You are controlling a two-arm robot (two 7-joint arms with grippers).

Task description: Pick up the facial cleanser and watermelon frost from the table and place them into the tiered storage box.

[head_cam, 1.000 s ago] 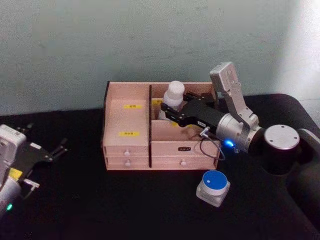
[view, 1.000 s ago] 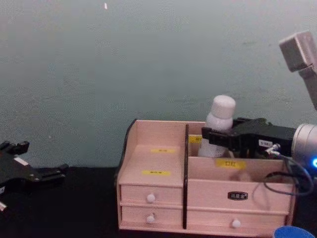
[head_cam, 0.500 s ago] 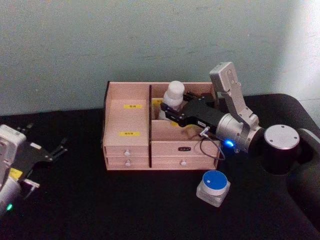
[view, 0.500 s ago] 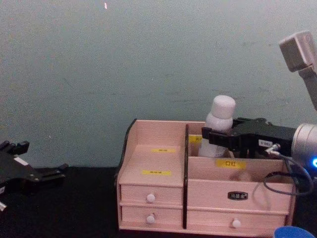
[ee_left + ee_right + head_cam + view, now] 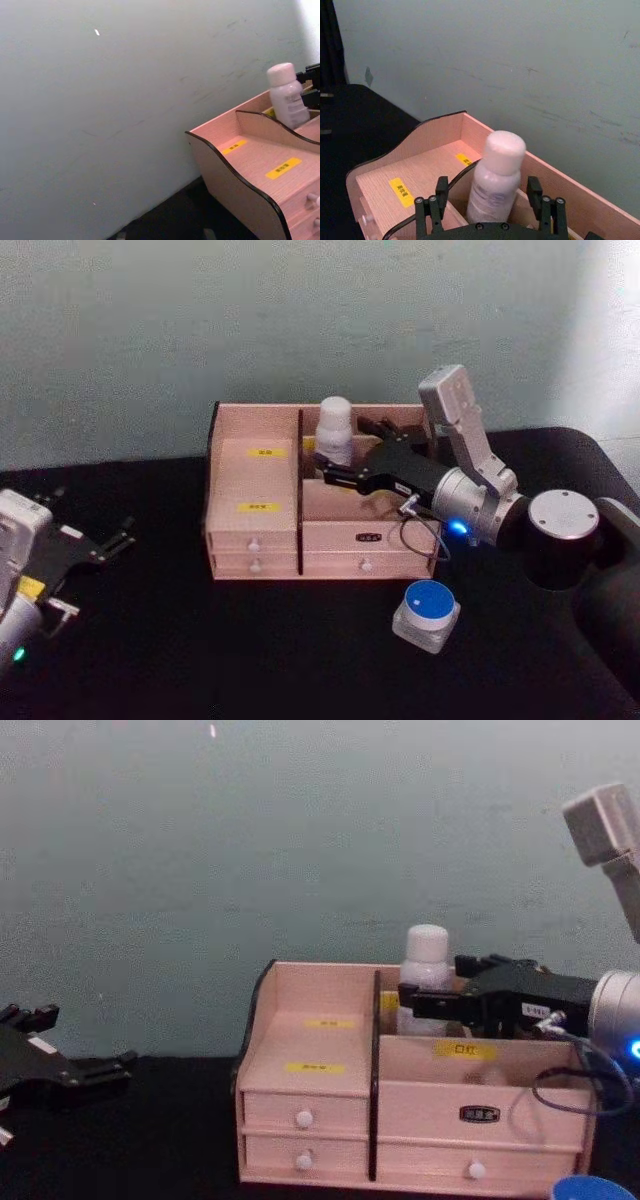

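Right arm reaching over the tiered storage box [image 5: 255,480] [image 5: 320,1045]. The arm enters from the robot's right with its forearm held roughly level above the box's right half. A blue light shows at the wrist, and a silver housing [image 5: 455,415] rises above the wrist.

The right gripper [image 5: 352,452] [image 5: 489,207] [image 5: 432,988] points toward the robot's left and away from the body, over the rear right compartment. Its fingers [image 5: 432,207] are spread apart. The facial cleanser bottle [image 5: 334,430] [image 5: 496,175] [image 5: 426,955] stands upright between them, inside that rear compartment and just beside the dark central divider. In the right wrist view a gap shows on either side of the bottle, so neither finger touches it. The white cap rises above the box's back wall, as the left wrist view [image 5: 287,97] also shows.

The watermelon frost jar [image 5: 427,615] [image 5: 590,1188], blue-lidded, sits on the black table [image 5: 200,660]. It lies well apart from the right gripper, nearer the robot than the gripper, and in front of the box's right corner below the wrist.

The left gripper [image 5: 122,537] [image 5: 118,1068] rests low on the far side of the box from the right gripper, well apart from the box. It is spread open.
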